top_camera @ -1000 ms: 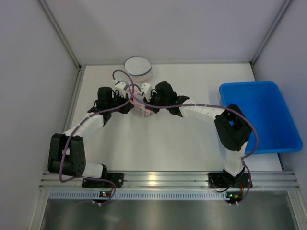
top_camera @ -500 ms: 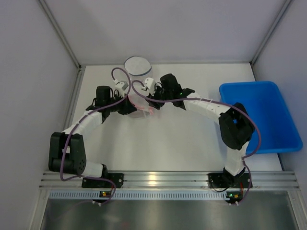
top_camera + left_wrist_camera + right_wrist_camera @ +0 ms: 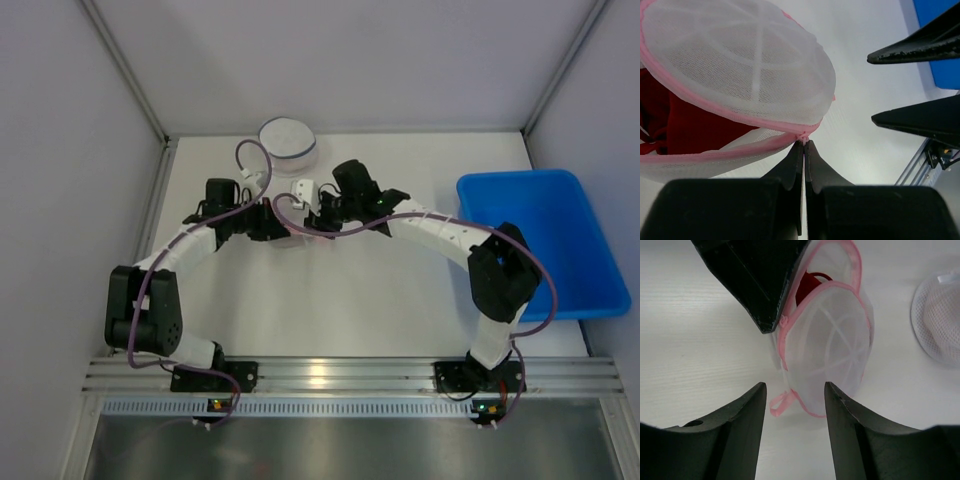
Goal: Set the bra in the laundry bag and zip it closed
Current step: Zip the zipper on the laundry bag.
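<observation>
Left end effector (image 3: 804, 146) has its two fingers pressed together, and you can see them pinching the pink zip seam (image 3: 801, 136) of the laundry bag (image 3: 740, 65) right at their tips. From its wrist camera, that bag bulges up and to the left of the pinch. Its domed white mesh lid is lifted off the lower half, so the zip is not closed. The red bra (image 3: 667, 120) sits inside the bag, showing through the gap to the left of the clamped fingers.

Your right end effector (image 3: 795, 390) is about half open and grips nothing. The bag lies on the desk (image 3: 700, 340) just beyond its fingertips, and a pink loop (image 3: 781, 403) of trim falls in the gap between them.

From above, your left arm runs up the left side of the desk and bends inward. The right arm rises beside the blue bin (image 3: 540, 240), then sweeps left across the desk. Both wrists meet nose to nose over the bag.

By count you have two arms, one bra, one blue bin and two mesh bags. The second mesh bag (image 3: 940, 320) is round and white, and it sits ahead and a little to the left of the right end effector, apart from the first.
</observation>
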